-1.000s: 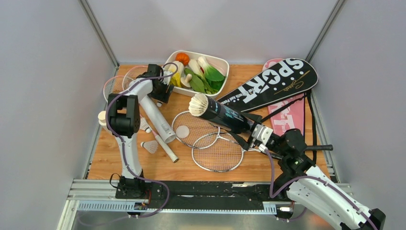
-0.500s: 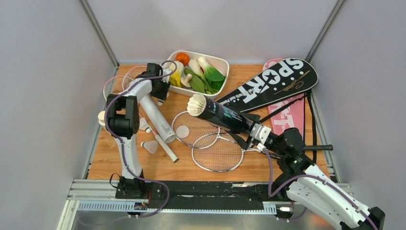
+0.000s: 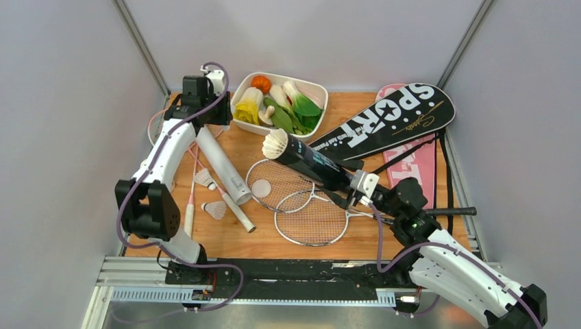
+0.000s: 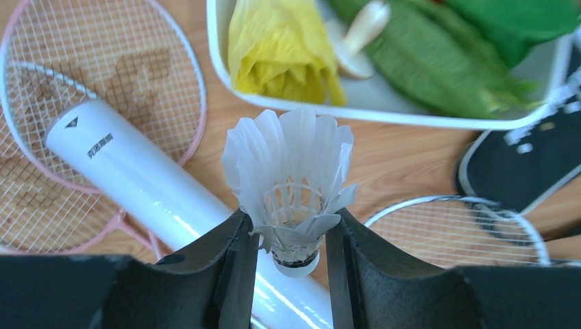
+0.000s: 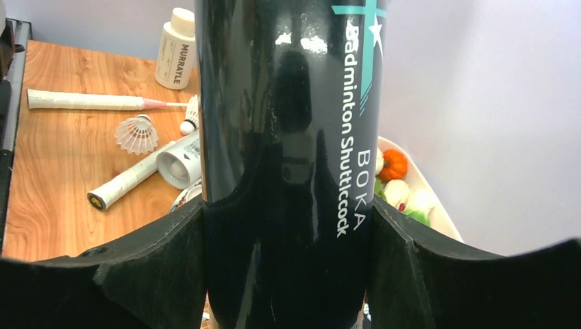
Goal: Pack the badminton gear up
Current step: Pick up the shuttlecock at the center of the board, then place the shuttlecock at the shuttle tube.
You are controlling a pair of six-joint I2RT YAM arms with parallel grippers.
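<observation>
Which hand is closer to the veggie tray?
Left. The left hand, holding a shuttlecock, hangs just left of the tray; the right hand, gripping the black tube, is farther off, mid-table.

Bare table [image 3: 226, 243] along the near edge; 2 silver racquets [image 3: 312, 219] (heads overlapping) clutter the centre.

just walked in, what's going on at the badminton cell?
Left gripper is clamped on a white feather shuttlecock at its cork end, above the table near the tray of toy vegetables. Right gripper grips the black shuttlecock tube, tilted over the silver racquets, with feathers showing at its open end. The white tube, two loose shuttlecocks and both SPORT covers lie unpacked on the table.
</observation>
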